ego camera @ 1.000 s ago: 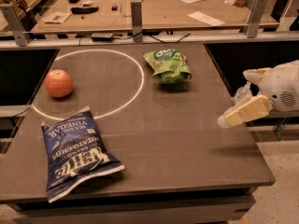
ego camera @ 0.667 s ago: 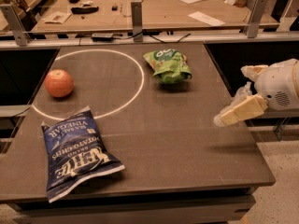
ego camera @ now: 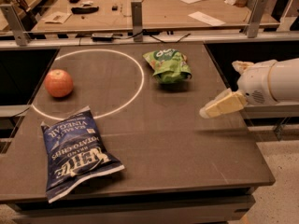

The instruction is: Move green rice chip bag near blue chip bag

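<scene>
The green rice chip bag lies crumpled at the back middle of the dark table, just right of the white circle. The blue chip bag lies flat at the front left, white lettering up. My gripper hovers over the table's right edge, to the right of and nearer than the green bag, well apart from it. Its pale fingers stand apart and hold nothing. The white arm comes in from the right.
A red apple sits at the left, inside the white circle. A metal rail with posts runs along the table's back edge, and a wooden bench with papers is behind it. Floor shows past the right edge.
My gripper has moved left, further in over the table's right edge. The bags and the apple have not moved.
</scene>
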`<state>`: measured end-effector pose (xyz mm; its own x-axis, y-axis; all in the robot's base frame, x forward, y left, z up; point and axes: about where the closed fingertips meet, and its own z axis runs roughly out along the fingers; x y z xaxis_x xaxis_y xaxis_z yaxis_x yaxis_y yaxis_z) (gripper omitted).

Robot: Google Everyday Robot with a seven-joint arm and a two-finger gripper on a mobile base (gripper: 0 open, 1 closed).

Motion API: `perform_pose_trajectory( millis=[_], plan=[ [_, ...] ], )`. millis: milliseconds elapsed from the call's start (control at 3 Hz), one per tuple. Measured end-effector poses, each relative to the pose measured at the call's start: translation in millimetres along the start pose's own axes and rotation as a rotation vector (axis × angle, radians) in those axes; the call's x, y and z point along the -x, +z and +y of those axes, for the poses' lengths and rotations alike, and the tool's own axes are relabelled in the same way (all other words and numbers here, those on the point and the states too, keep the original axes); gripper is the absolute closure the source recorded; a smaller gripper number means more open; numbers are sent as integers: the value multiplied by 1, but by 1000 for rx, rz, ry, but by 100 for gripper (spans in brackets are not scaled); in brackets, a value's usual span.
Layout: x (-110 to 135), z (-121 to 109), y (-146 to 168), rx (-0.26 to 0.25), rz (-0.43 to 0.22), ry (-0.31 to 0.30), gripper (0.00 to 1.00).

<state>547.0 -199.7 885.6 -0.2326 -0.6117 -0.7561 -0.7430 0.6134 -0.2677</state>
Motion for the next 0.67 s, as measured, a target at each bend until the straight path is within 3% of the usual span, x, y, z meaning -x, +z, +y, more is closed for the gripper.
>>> perform_pose_trajectory(
  millis=[667],
  plan=[
    [22, -26, 46, -66, -87, 65, 0]
  ],
)
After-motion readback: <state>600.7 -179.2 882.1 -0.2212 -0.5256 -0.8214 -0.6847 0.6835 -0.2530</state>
